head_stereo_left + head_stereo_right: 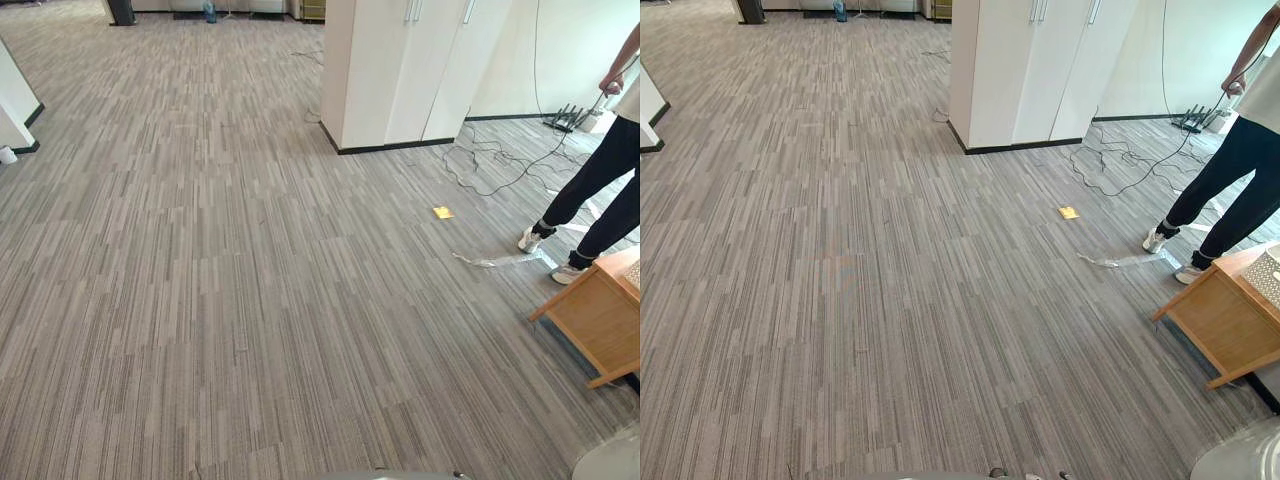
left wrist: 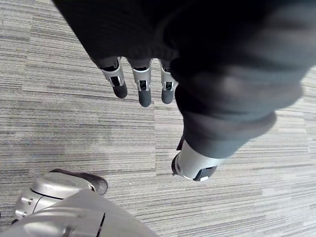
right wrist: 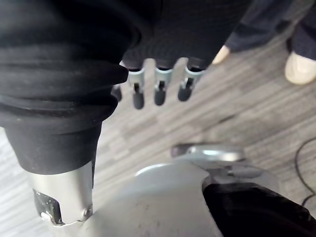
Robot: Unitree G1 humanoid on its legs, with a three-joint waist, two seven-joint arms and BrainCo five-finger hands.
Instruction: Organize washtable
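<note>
A light wooden table (image 1: 598, 312) juts in at the right edge, with the corner of a woven basket (image 1: 1269, 272) on top of it. My left hand (image 2: 143, 92) hangs over the grey striped carpet, fingers straight and relaxed, thumb (image 2: 194, 166) apart, holding nothing. My right hand (image 3: 159, 92) hangs the same way above the carpet, open and empty, thumb (image 3: 63, 196) to the side.
A person (image 1: 598, 172) in dark trousers and white shoes stands beside the table at the right. White cabinets (image 1: 398, 70) stand at the back, with loose cables (image 1: 492, 160) on the floor near them. A yellow slip (image 1: 442, 212) and a pale scrap (image 1: 482, 262) lie on the carpet.
</note>
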